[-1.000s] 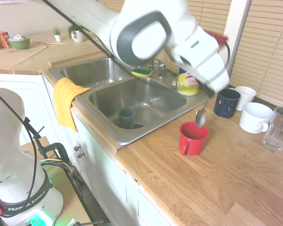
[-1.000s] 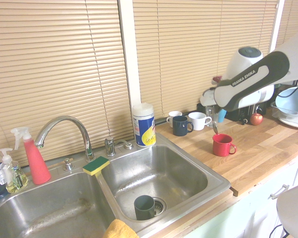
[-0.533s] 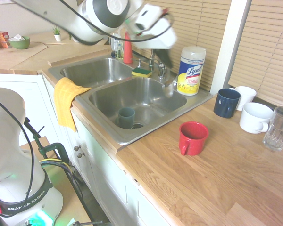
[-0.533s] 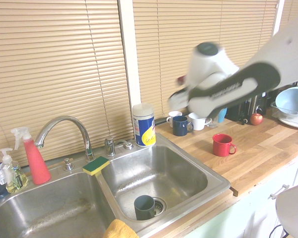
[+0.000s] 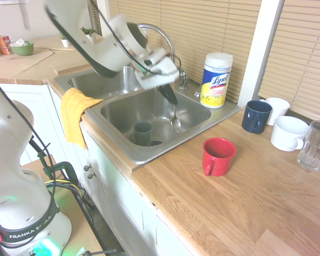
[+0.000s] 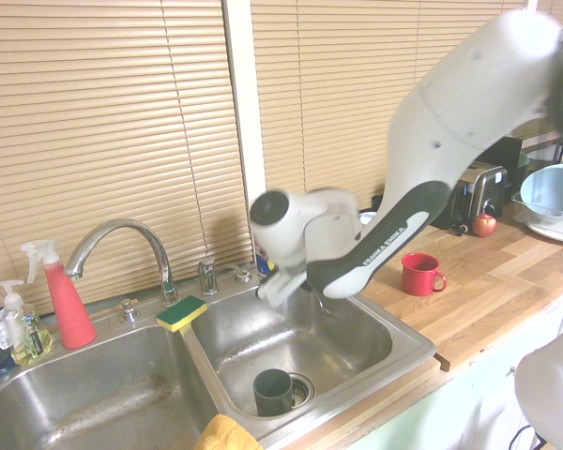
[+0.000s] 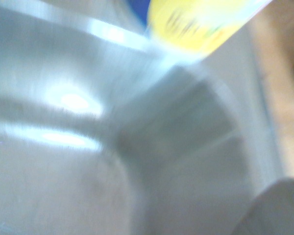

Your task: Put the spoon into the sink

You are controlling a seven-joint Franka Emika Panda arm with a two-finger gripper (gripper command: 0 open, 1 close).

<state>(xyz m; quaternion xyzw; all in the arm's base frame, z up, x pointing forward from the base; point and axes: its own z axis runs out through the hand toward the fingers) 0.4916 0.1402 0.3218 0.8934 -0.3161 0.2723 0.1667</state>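
- The gripper (image 5: pixel 169 95) was clamped on the spoon (image 5: pixel 176 118), which hung handle-up with its bowl about level with the sink's rim, over the basin nearer the counter.
- A second before, the spoon had dangled above the red mug (image 5: pixel 217 156); the arm had since swung it across and down, and the mug now lay toward 4 o'clock of the spoon in the first exterior view.
- The grey cup (image 5: pixel 143 133) by the drain stood where it had been, at about 8 o'clock of the spoon bowl, apart from it.
- The wipes canister (image 5: pixel 215 80) sat at 1 o'clock, no longer hidden by the arm.
- The wrist view was blurred: steel basin wall (image 7: pixel 88 147) and the canister's yellow label (image 7: pixel 201 22).
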